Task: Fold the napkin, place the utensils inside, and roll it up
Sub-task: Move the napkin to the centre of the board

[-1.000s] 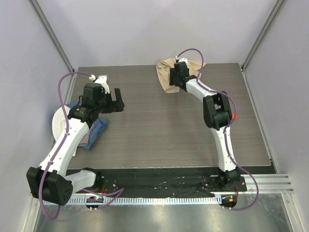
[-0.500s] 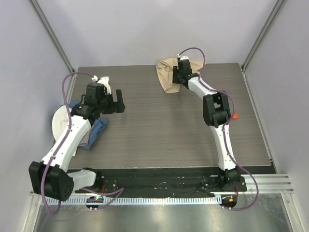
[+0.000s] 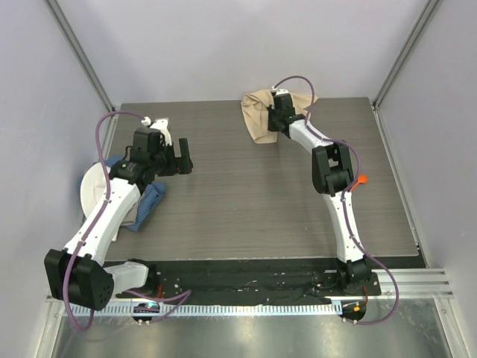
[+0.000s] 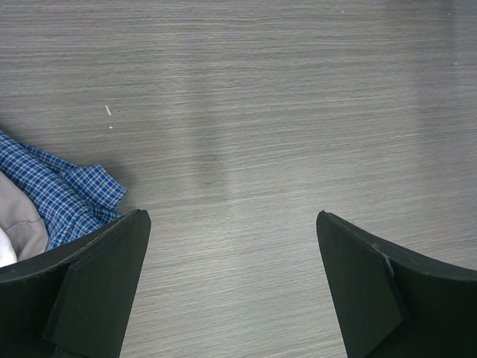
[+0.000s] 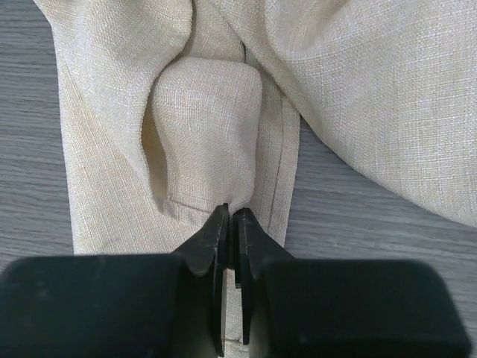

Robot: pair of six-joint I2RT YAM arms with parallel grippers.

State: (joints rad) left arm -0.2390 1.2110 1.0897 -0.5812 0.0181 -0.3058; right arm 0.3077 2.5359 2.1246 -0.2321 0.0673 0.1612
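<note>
The beige napkin (image 3: 256, 119) lies crumpled at the far edge of the table, right of centre. My right gripper (image 3: 278, 112) is down on it. In the right wrist view its jaws (image 5: 232, 213) are shut on the hemmed edge of a raised fold of the napkin (image 5: 209, 112). An orange spoon (image 3: 361, 179) shows its bowl and part of its handle beside the right arm's elbow; the rest is hidden. My left gripper (image 3: 182, 156) hovers over bare table at the left, and it (image 4: 231, 224) stands wide open with nothing between its fingers.
A blue checked cloth (image 3: 149, 203) lies crumpled at the left edge beside a white plate (image 3: 89, 186), and it shows at the left of the left wrist view (image 4: 63, 186). Walls stand close on three sides of the wooden table (image 3: 246, 194).
My right gripper's jaws have closed onto the napkin's fold after shifting slightly to the right. The left arm has barely moved and stays open.
</note>
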